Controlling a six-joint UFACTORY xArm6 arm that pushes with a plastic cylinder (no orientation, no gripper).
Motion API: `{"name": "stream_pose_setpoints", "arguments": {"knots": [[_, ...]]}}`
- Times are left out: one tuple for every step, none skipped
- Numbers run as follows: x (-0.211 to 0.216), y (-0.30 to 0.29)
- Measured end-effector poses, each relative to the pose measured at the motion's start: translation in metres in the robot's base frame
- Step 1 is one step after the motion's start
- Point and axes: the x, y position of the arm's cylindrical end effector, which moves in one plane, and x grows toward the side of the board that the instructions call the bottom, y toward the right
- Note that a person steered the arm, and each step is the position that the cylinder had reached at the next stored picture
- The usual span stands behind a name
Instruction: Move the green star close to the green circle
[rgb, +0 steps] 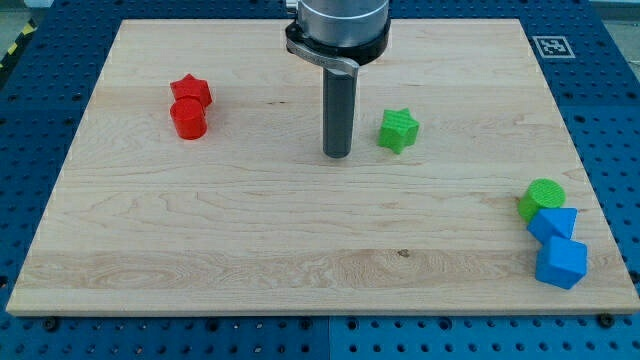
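Note:
The green star (398, 129) lies on the wooden board (300, 250), right of centre toward the view's top. The green circle (541, 198) sits near the board's right edge, touching a blue block below it. My tip (337, 155) rests on the board just left of the green star, a short gap apart, not touching it. The rod rises straight up to the arm's grey flange (338, 25) at the view's top.
A red star (190, 91) and a red cylinder (188, 119) touch each other at the upper left. Two blue blocks (553, 223) (561, 263) sit next to each other toward the view's bottom under the green circle, near the board's right edge.

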Motion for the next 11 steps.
{"name": "stream_pose_setpoints", "arguments": {"knots": [[-0.027, 0.007], [-0.027, 0.008], [-0.027, 0.025], [-0.027, 0.045], [-0.015, 0.062], [-0.016, 0.085], [-0.020, 0.101], [-0.038, 0.105], [-0.032, 0.125], [-0.018, 0.157], [-0.016, 0.194]]}}
